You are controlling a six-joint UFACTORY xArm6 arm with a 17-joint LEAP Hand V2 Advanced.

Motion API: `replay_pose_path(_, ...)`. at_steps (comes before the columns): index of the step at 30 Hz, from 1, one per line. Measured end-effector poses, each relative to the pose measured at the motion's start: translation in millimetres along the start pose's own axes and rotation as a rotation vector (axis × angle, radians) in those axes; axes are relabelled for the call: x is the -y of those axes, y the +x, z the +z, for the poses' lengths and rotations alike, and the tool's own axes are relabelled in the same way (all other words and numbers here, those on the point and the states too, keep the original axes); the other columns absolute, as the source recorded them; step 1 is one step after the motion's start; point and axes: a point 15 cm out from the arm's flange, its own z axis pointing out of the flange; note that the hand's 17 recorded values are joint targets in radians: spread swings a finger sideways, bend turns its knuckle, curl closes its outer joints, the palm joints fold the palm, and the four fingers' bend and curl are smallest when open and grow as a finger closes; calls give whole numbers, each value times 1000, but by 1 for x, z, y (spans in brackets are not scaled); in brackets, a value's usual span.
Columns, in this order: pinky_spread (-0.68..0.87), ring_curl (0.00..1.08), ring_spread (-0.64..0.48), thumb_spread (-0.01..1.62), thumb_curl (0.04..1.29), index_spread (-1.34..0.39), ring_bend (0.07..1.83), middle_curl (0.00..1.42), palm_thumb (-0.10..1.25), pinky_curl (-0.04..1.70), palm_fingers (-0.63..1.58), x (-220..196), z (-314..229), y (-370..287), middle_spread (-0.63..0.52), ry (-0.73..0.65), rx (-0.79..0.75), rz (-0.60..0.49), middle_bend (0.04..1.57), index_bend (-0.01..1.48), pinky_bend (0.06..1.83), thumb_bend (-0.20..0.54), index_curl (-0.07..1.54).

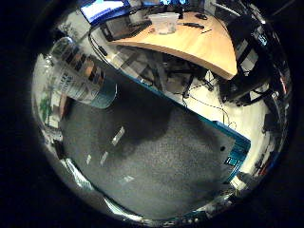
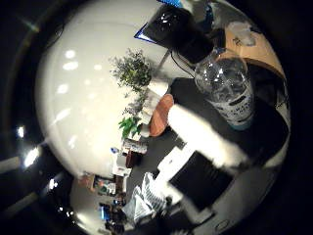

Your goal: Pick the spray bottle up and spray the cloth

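Note:
The spray bottle [image 2: 226, 85] has a clear body, a printed label, a teal base and a black spray head. It stands on the dark grey mat [image 1: 161, 156], close to my palm. The little finger side view shows its label and base [image 1: 80, 78] by the mat's edge. One white finger of my hand [image 2: 203, 139] reaches out fairly straight beside the bottle, with a gap between them. Nothing is held in the hand. A crumpled pale thing, perhaps the cloth [image 2: 143, 198], lies beyond the finger's black base; I cannot tell for sure.
The mat covers a table with a teal rim [image 1: 237, 142]. Past it stands a wooden desk [image 1: 199, 45] with a clear plastic tub [image 1: 164, 23] and monitors. Potted plants [image 2: 132, 71] and a round wooden piece [image 2: 159, 115] stand beside the mat.

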Motion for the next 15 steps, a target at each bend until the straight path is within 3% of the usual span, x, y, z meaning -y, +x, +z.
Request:
replay_pose_path(3,629,248,113,1019,360,-326,559,365,500,188,210,0,0,0,-72,-1,-1,-14,201,156,868,-38,369)
replay_pose_path(5,629,239,163,1012,357,-301,554,358,480,194,187,1,0,-1,-39,-2,-4,-26,189,156,893,-35,353)
replay_pose_path(15,641,215,262,985,358,-237,525,341,448,199,132,34,-19,-29,59,3,58,-49,188,168,936,-27,321)
